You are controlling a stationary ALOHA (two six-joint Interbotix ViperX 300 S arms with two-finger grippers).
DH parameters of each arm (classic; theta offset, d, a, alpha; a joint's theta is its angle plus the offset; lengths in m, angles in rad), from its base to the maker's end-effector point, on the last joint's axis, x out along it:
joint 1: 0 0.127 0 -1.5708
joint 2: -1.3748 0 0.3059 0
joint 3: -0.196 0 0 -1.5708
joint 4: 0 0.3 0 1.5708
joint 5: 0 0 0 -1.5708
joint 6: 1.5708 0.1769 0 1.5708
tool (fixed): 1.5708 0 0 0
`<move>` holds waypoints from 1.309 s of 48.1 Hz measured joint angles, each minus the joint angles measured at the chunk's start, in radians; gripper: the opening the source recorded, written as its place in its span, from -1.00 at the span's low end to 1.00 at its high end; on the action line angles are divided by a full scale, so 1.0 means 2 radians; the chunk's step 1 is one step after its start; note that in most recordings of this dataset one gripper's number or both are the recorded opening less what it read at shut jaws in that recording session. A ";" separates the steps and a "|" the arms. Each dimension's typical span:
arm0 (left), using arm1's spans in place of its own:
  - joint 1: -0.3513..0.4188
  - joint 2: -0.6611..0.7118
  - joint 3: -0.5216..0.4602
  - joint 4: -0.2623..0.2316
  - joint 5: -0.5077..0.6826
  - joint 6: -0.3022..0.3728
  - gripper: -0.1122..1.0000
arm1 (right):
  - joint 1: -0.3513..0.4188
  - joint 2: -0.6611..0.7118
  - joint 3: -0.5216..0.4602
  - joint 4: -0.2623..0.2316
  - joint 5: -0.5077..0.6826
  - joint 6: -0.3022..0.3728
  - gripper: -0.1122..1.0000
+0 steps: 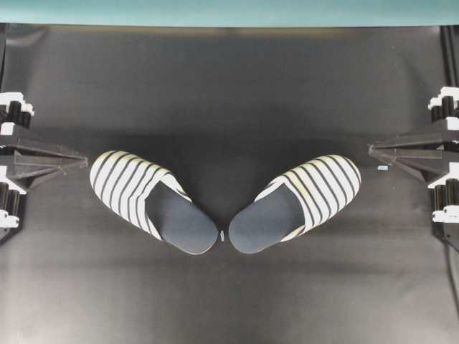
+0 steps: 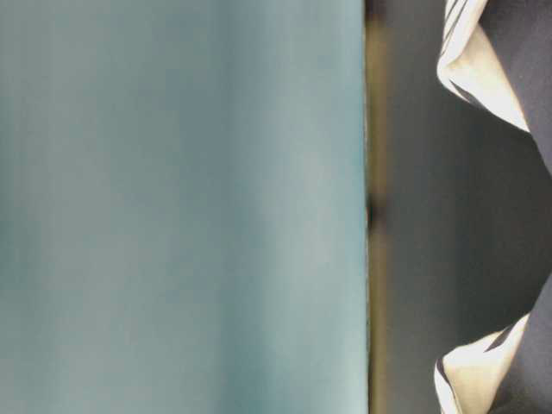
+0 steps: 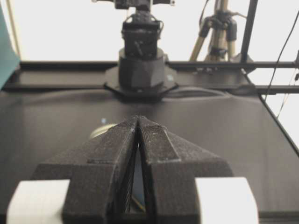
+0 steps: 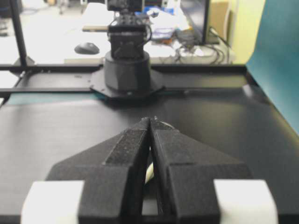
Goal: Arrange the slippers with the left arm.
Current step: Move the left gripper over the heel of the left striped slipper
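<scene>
Item: slippers, one pair, striped toe covers, navy insoles. Location: on the black mat [image 1: 229,86], taken here as the landmark, about mid-mat. Left-hand slipper [image 1: 150,201] and right-hand slipper [image 1: 297,202] (sides as the overhead view shows them) lie splayed in a V, heels nearly meeting, toes pointing outward toward the mat's side edges.

Item: left gripper [image 1: 84,159], at the mat's left edge, tip just beside the nearer slipper's toe, not touching; jaws pressed together, holding nothing. Right gripper [image 1: 371,149], at the opposite edge, likewise closed and empty.

Risks (judged): a closed tip pushing the toe off-centre would spin the slipper rather than straighten it; a push toward mid-mat could drive one heel into the other and disturb the second slipper.

Obscured: the table-level view is rotated and blurred, showing only slivers of slipper edge. Each wrist view shows its own closed jaws hiding the slipper ahead. A small pale fleck [image 1: 222,236] between the heels is unidentifiable.
</scene>
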 measured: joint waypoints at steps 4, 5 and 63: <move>-0.002 0.015 -0.006 0.009 0.017 -0.028 -0.75 | -0.001 0.000 0.000 0.000 0.003 0.000 -0.70; -0.003 0.026 -0.010 0.011 0.025 -0.038 -0.79 | -0.001 -0.001 0.000 0.000 0.005 -0.001 -0.76; 0.035 0.448 -0.284 0.021 0.538 -0.282 0.77 | -0.025 -0.015 0.012 0.001 0.092 0.000 -0.80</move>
